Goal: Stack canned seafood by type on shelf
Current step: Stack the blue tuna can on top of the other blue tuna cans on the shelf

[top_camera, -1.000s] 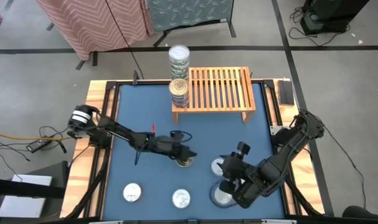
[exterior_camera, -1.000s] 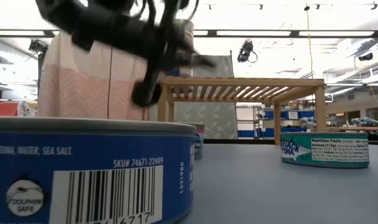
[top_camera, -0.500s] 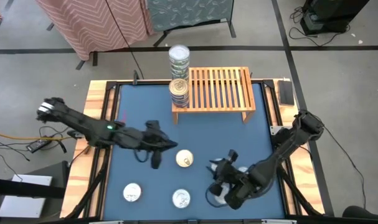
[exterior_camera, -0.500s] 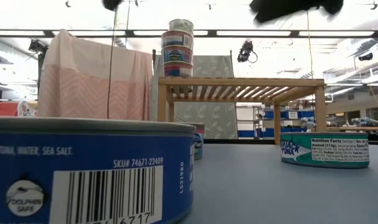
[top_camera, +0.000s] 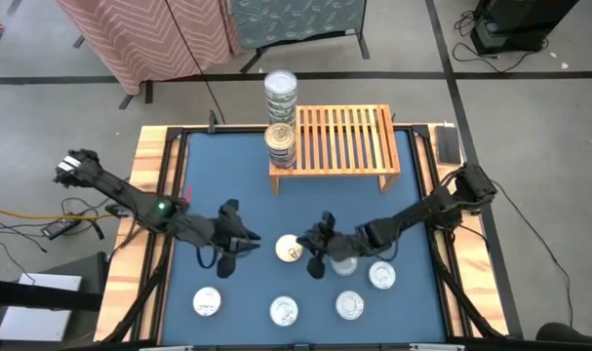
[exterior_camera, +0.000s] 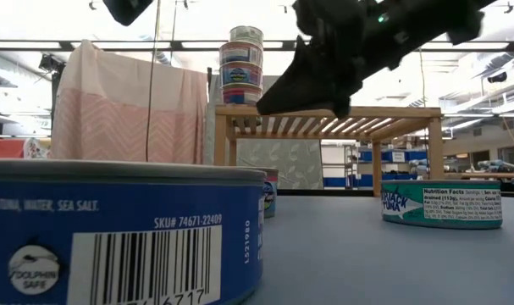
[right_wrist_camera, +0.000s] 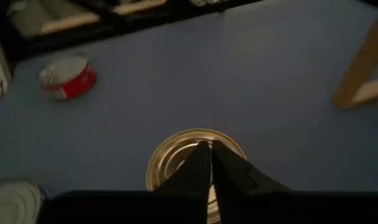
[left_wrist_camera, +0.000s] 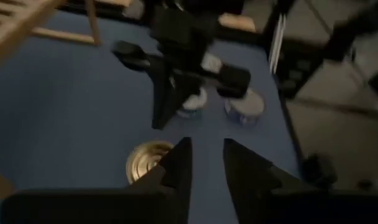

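Hovering above the gold can point(top_camera: 290, 249) at the centre of the frame, our right gripper point(top_camera: 315, 264) has its fingers together and holds nothing. We should open it first, then come down straight. Our left gripper point(top_camera: 233, 255), slightly apart, is moving beside it. The shelf point(top_camera: 335, 137) stands at the upper centre.

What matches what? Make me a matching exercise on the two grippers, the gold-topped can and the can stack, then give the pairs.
1. left gripper
2. right gripper
3. gold-topped can
4. can stack

A. at the shelf's left end
B. fingers shut
C. on the blue mat, between the grippers
D. fingers apart

Pairs: 1-D, 2-B, 3-C, 4-A
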`<action>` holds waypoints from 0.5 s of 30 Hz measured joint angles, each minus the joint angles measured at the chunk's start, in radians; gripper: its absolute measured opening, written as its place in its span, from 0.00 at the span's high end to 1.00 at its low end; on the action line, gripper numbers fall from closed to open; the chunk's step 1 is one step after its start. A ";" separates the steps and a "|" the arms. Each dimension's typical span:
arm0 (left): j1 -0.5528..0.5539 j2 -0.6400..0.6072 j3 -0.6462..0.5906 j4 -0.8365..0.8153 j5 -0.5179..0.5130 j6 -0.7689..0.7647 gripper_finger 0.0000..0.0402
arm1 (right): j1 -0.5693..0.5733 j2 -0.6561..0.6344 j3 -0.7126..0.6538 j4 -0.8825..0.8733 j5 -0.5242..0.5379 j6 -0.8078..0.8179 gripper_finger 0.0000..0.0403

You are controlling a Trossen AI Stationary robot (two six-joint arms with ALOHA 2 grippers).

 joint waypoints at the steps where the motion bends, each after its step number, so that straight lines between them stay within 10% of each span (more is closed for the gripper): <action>1: -0.001 0.014 0.000 -0.005 0.006 0.005 0.73 | -0.018 0.000 0.001 -0.001 -0.036 -0.028 0.97; 15: 0.000 0.221 0.000 0.012 0.012 -0.169 0.57 | -0.065 -0.001 -0.017 -0.076 -0.194 -0.090 0.99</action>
